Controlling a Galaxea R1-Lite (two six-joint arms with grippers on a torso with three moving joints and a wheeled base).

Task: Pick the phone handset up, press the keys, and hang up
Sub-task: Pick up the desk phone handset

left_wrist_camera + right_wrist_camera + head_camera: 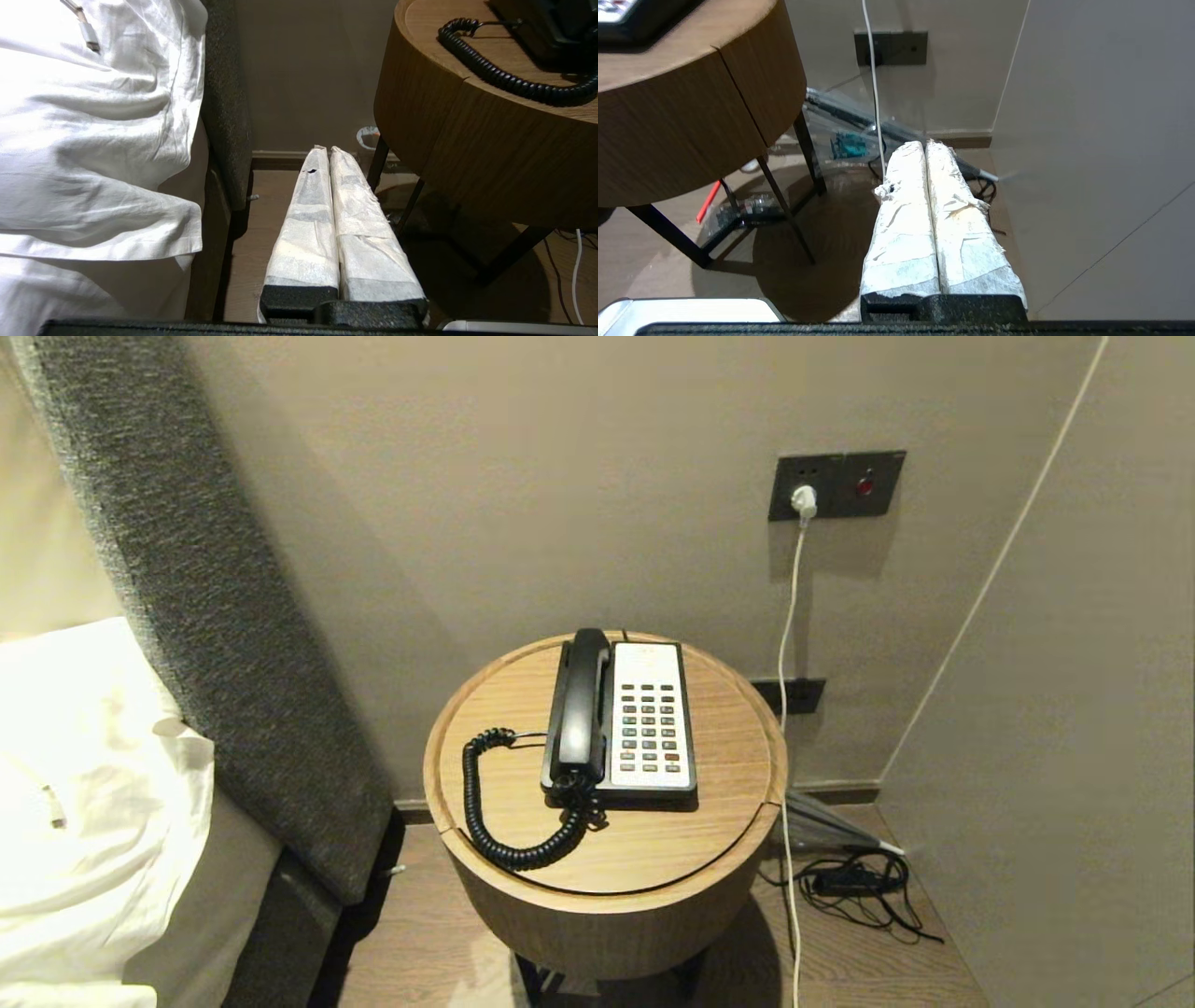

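Note:
The glossy black phone handset (581, 709) lies in its cradle on the left side of the black-and-white phone base (649, 721), whose grey keys (648, 726) face up. A black coiled cord (504, 812) loops from the handset across the round wooden side table (728, 775). Neither arm shows in the head view. My left gripper (328, 150) hangs low between the bed and the table, below the tabletop, shut and empty. My right gripper (925, 144) hangs low to the table's right near the wall, shut and empty.
A bed with white linen (84, 784) and a grey padded headboard (215, 616) stands left of the table. A white cable (789, 644) drops from the wall socket (836, 483) past tangled black cables (859, 887) on the floor. A wall panel (1074, 709) closes the right side.

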